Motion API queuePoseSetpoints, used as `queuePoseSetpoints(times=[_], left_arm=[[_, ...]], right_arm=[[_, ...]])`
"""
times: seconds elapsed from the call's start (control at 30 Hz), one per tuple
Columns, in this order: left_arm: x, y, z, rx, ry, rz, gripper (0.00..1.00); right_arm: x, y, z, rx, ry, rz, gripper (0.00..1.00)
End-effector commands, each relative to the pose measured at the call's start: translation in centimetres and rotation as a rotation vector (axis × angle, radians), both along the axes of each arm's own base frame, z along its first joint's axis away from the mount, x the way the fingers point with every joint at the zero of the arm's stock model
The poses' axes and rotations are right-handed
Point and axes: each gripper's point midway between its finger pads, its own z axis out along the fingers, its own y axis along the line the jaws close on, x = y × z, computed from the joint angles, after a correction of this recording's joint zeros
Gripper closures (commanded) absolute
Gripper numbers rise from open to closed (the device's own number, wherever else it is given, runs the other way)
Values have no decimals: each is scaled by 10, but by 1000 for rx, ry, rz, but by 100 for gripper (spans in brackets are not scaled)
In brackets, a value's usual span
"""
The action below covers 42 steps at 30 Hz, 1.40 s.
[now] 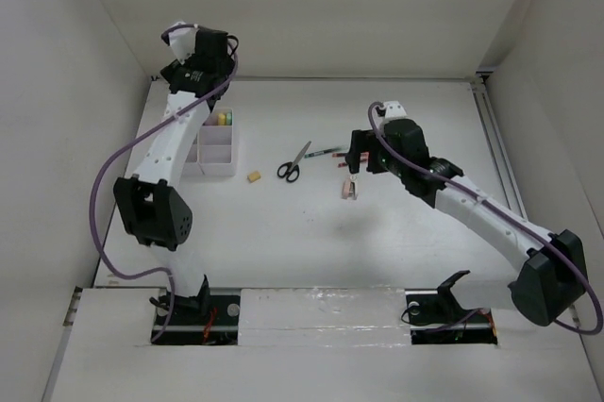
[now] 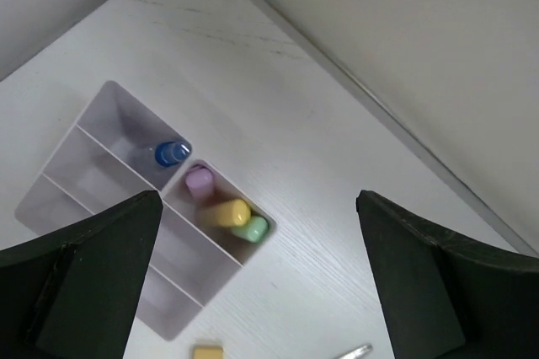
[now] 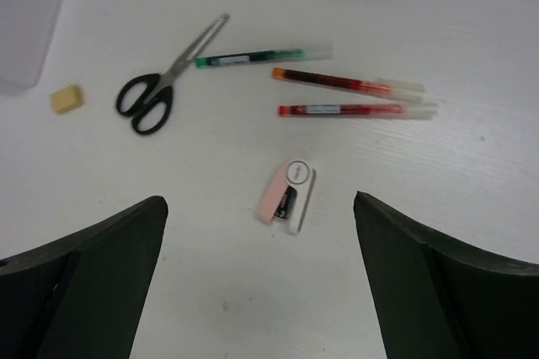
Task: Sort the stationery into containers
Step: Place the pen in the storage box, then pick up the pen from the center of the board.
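Left end effector [image 2: 259, 203]: empty.

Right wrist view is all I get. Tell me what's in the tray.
Observer: The pink marker, yellow marker and green marker sit together in one compartment of the tray.
Operator: Report the other compartments.
Observer: A blue-capped bottle sits in the neighbouring one; the others that show look empty.
Operator: Give me the left gripper.
Observer: The left gripper hangs open above the tray.
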Motion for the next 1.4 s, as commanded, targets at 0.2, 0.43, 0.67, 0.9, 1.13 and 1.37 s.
queuePoseSetpoints(times=[0.2,0.43,0.67,0.9,1.13,1.37], left_arm=[[-75,-40,98,-114,-170,-373,0],[-132,-42,74,-92,-133,-485,0],[-148,-49,40,-69,-90,-569,0],[-148,-59,31,-88,-93,-630,0],[-151,-65,32,-101,-102,-659,0],[-151,-68,30,-110,-102,-677,0]], right_arm=[[33,-65,-23,29,93,-536,23],[67,-75,-57,48,199,-666,35],[99,-78,-77,97,253,-728,43],[107,-73,-106,97,318,-775,48],[107,-66,-127,115,368,-787,50],[104,-48,-134,146,383,-787,51]])
